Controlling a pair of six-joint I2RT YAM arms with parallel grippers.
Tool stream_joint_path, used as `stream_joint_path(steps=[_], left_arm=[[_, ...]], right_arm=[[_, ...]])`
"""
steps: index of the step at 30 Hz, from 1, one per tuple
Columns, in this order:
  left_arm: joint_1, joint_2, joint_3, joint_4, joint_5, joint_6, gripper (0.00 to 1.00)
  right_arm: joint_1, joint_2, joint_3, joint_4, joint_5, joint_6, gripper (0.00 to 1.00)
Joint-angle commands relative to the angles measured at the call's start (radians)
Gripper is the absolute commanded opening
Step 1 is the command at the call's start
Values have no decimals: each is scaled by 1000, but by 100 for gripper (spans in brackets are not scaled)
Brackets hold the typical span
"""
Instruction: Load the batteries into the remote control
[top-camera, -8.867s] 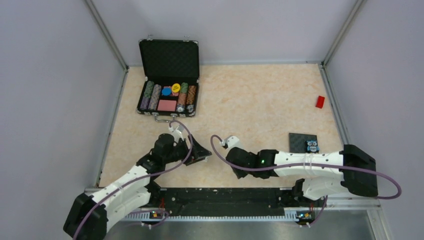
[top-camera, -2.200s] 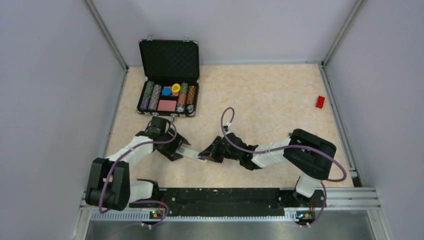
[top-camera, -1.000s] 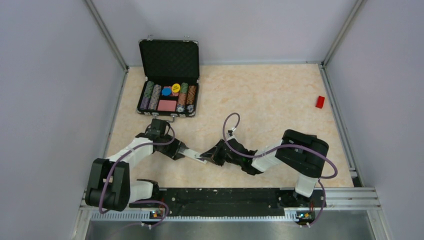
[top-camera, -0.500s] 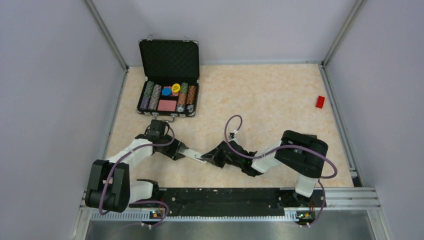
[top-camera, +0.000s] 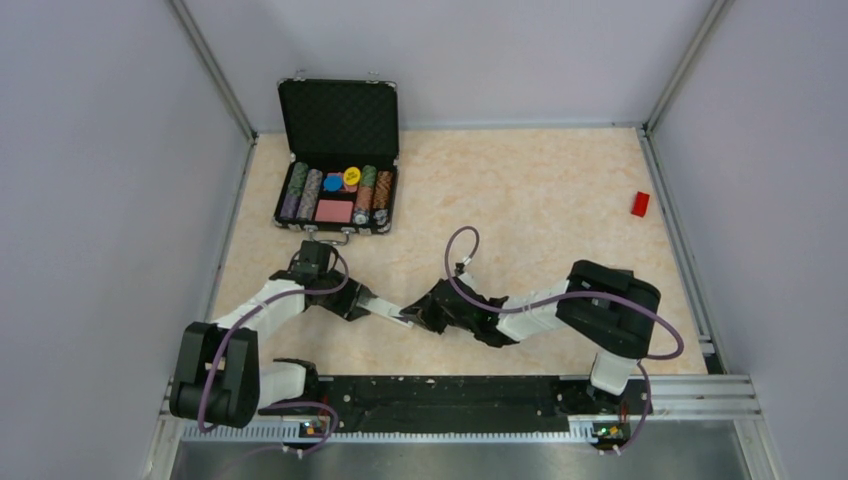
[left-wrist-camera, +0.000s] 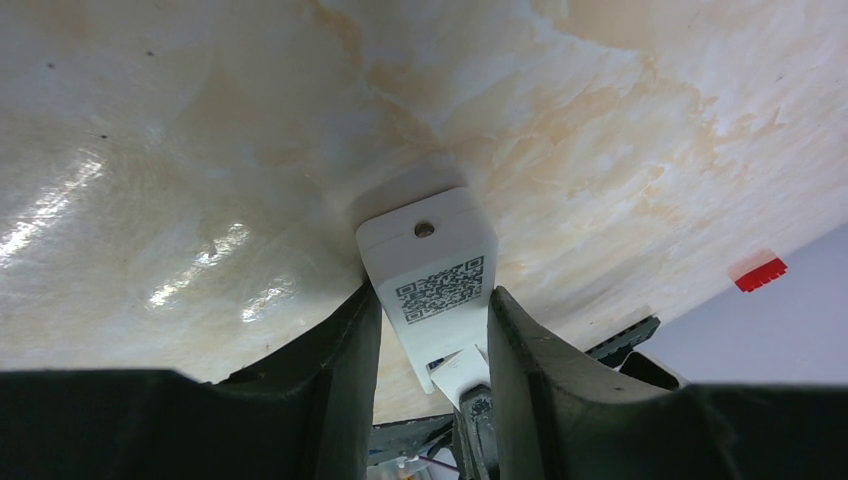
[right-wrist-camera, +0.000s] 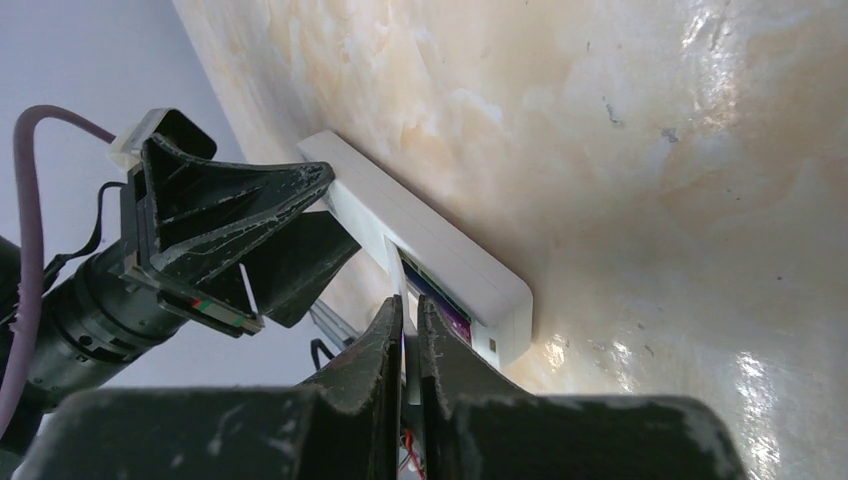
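Note:
The white remote control (top-camera: 385, 309) lies on the table between my two grippers. My left gripper (top-camera: 357, 300) is shut on its sides; in the left wrist view (left-wrist-camera: 428, 300) the remote's back with a QR label (left-wrist-camera: 438, 286) sits between the fingers (left-wrist-camera: 340, 360). My right gripper (top-camera: 421, 317) is at the remote's other end, its jaws almost closed (right-wrist-camera: 410, 306) on a thin white cover plate (left-wrist-camera: 462, 368) held edge-on over the dark battery recess. A purple battery (right-wrist-camera: 452, 312) shows inside the recess. The green battery is not clearly visible.
An open black case of poker chips (top-camera: 338, 152) stands at the back left. A small red block (top-camera: 640, 204) lies at the far right, also visible in the left wrist view (left-wrist-camera: 760, 274). The table's front rail (top-camera: 450, 392) runs close to the bases of both arms.
Both grippers have come together at the remote since the oldest frame. Over the last second the right gripper shifted slightly at the remote's end; the left gripper held still.

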Motion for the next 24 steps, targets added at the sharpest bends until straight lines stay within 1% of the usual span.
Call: stream_joint_path(steps=[1, 11, 14, 19, 24], left_arm=[[-11, 20, -48, -6, 14, -3, 40], [-9, 13, -49, 1, 40, -4, 40], [-9, 10, -49, 2, 42, -4, 40], [-8, 12, -45, 6, 46, -2, 40], [-6, 13, -43, 9, 49, -4, 40]], right_arm=[[37, 30, 69, -202, 32, -49, 7], [62, 36, 137, -385, 47, -20, 10], [68, 27, 144, -409, 53, -8, 12], [73, 2, 154, -426, 68, -4, 19], [78, -29, 148, -438, 76, 7, 21]])
